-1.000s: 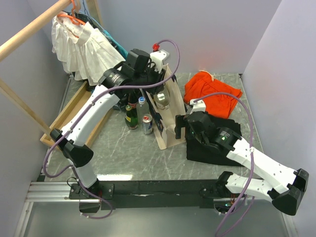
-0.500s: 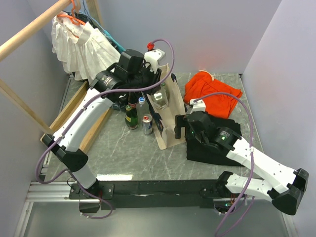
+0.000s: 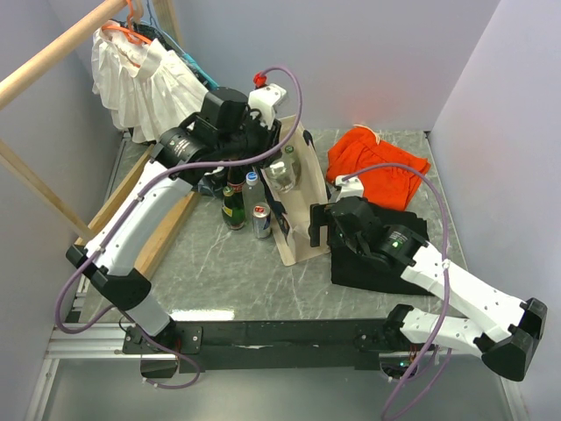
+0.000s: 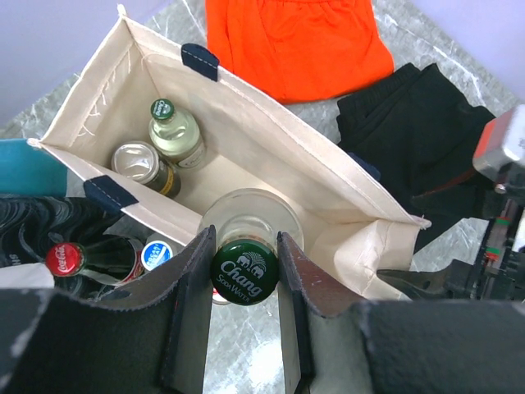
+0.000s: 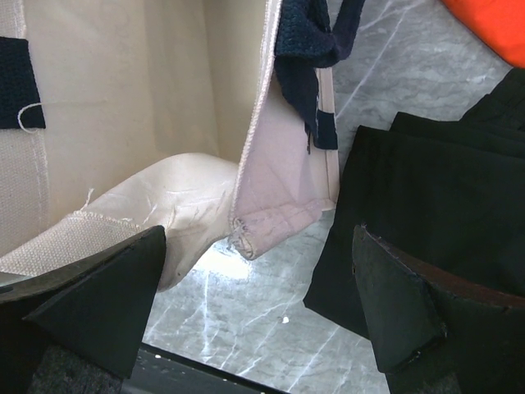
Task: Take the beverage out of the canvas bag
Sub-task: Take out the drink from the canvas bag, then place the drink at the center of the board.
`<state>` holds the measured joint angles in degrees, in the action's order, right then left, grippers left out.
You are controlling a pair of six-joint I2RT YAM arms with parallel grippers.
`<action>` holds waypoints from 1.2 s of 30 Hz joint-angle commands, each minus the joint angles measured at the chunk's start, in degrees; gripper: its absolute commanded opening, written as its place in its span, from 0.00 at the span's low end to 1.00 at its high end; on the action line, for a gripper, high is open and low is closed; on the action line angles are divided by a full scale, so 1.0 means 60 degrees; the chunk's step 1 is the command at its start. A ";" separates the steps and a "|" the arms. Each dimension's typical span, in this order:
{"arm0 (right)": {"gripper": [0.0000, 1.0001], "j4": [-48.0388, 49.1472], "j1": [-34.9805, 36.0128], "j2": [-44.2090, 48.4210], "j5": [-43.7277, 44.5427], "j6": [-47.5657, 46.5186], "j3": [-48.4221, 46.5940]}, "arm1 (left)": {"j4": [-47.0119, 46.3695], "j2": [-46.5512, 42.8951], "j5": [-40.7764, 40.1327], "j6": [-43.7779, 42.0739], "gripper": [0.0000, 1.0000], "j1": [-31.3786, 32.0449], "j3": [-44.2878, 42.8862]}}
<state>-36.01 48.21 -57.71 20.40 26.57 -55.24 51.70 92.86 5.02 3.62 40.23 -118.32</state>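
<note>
Progress: Chang bottle (image 4: 244, 271) raised at canvas bag (image 4: 279, 156) mouth; set-down pending.
Left fingers (image 4: 190, 312): clamped on it.
Right fingers (image 5: 90, 304): spread, empty.

Left claw (image 4: 245, 243) has lifted the beverage (image 4: 244, 271) higher above the canvas bag (image 4: 271, 135)

Orange cloth (image 4: 295, 41) lay on the marble worktop (image 3: 228, 263) beyond the left jaws; folded black cloth (image 5: 435, 180) lay just beside the right jaws.

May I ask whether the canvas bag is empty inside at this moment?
No, a can and a pale bottle with a green cap stand inside the canvas bag.
</note>
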 commanded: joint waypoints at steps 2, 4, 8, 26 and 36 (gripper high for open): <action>1.00 -0.0268 0.0081 -0.0005 -0.0119 -0.0033 -0.0344 | -0.1703 -0.0872 -0.0016 -0.0149 0.01 0.0063 -0.0392; 1.00 -0.0282 0.0066 -0.0020 -0.0119 -0.0033 -0.0358 | -0.1747 -0.0959 -0.0030 -0.0134 0.01 0.0063 -0.0348; 1.00 -0.0326 0.0052 -0.0064 -0.0105 -0.0077 -0.0402 | -0.1732 -0.1106 -0.0132 -0.0119 0.01 0.0063 -0.0319; 1.00 -0.0151 0.0066 -0.0371 -0.0324 -0.0209 -0.0607 | -0.1732 -0.2292 -0.0807 -0.0120 0.01 0.0048 0.0603; 1.00 -0.0165 0.0066 -0.0225 -0.0208 -0.0253 -0.0607 | -0.2215 -0.3186 -0.1773 0.0159 0.01 0.0048 0.2286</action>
<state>-36.25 48.21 -59.59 18.87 25.85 -57.10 50.26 78.91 -1.89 3.86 40.32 -106.02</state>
